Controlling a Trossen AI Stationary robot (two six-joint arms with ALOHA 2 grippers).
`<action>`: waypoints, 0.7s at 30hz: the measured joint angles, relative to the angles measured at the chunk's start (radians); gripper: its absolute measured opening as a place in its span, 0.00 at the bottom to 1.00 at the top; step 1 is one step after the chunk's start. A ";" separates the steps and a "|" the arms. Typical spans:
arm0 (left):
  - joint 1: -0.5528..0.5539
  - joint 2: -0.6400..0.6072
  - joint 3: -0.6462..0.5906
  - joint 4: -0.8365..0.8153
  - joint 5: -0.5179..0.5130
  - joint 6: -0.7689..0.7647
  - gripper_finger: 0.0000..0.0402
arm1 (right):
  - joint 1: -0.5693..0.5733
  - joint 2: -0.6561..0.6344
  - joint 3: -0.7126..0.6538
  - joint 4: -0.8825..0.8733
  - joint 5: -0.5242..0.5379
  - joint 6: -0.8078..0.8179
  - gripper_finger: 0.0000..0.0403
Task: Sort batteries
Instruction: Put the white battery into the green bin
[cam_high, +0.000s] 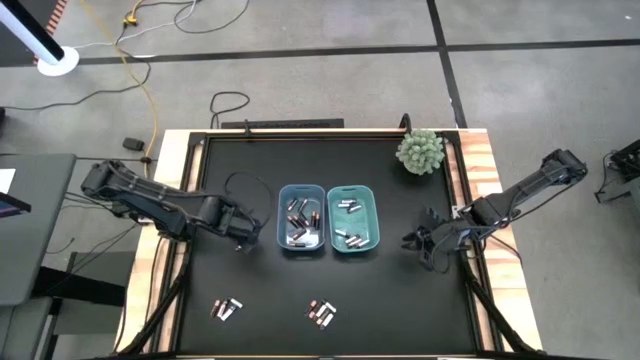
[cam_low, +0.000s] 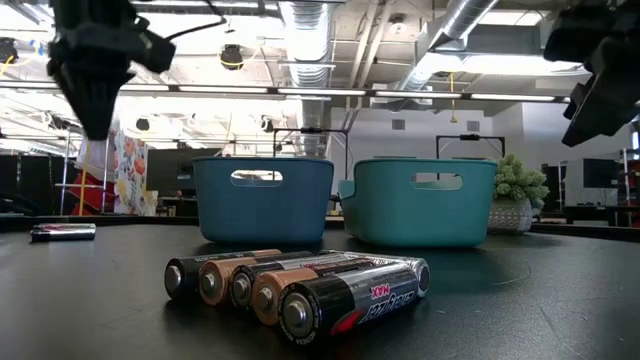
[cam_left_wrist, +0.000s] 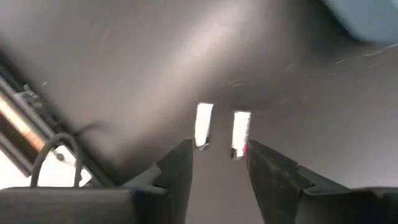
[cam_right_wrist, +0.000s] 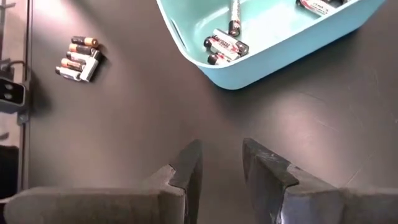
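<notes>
Batteries lie in a blue bin (cam_high: 300, 218) and a teal bin (cam_high: 353, 218) that stand side by side mid-table. Two loose clusters of batteries rest on the black table near its front edge, one (cam_high: 227, 308) to the left and one (cam_high: 321, 313) toward the middle. My left gripper (cam_left_wrist: 217, 149) hangs open just left of the blue bin (cam_left_wrist: 367, 15), pointing steeply down at two batteries on the table, with nothing between its fingers. My right gripper (cam_right_wrist: 221, 149) is open to the right of the teal bin (cam_right_wrist: 273, 37), above the table and holding nothing.
A green potted plant (cam_high: 421, 150) stands at the far right of the table. A loop of cable (cam_high: 245, 185) lies left of the blue bin. Wooden rails (cam_high: 485, 170) edge the table. Bare table lies between the bins and the front clusters.
</notes>
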 joint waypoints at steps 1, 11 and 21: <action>0.000 -0.001 -0.016 -0.001 0.000 -0.001 0.37 | 0.000 0.000 0.000 0.000 0.000 0.005 0.32; 0.040 0.000 -0.228 0.119 0.063 0.035 0.42 | -0.078 0.000 0.000 -0.001 0.003 0.053 0.31; 0.164 -0.003 -0.378 0.324 0.125 0.239 0.41 | -0.144 0.000 0.000 0.000 0.004 0.170 0.31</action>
